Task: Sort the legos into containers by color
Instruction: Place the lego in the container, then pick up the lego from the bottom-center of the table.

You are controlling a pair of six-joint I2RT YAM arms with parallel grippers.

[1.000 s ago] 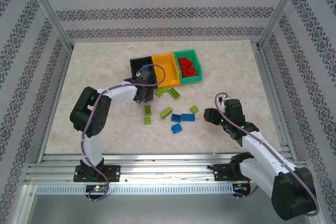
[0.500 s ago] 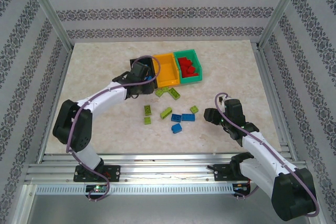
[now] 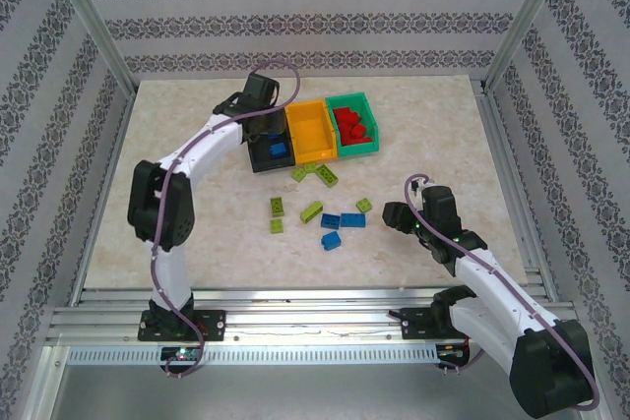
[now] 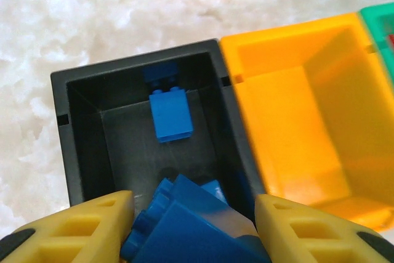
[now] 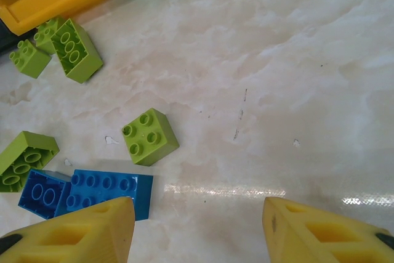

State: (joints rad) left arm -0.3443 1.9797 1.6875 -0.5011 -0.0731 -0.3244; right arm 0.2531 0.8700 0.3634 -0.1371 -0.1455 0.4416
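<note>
While left end effector (image 4: 193,215) grips studded blue brick (image 4: 184,229), right end effector (image 5: 197,221) spread, empty.

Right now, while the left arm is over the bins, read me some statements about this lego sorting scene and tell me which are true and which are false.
1. The left gripper holds a blue brick above the black bin. True.
2. The orange-yellow bin is packed with green bricks. False: no brick shows inside it.
3. Red bricks lie in the teal bin. True.
4. The right gripper is clamped on a green brick. False: it is open and empty above the table.
5. Every loose brick on the table is red. False: lime green bricks and blue bricks lie there.
</note>
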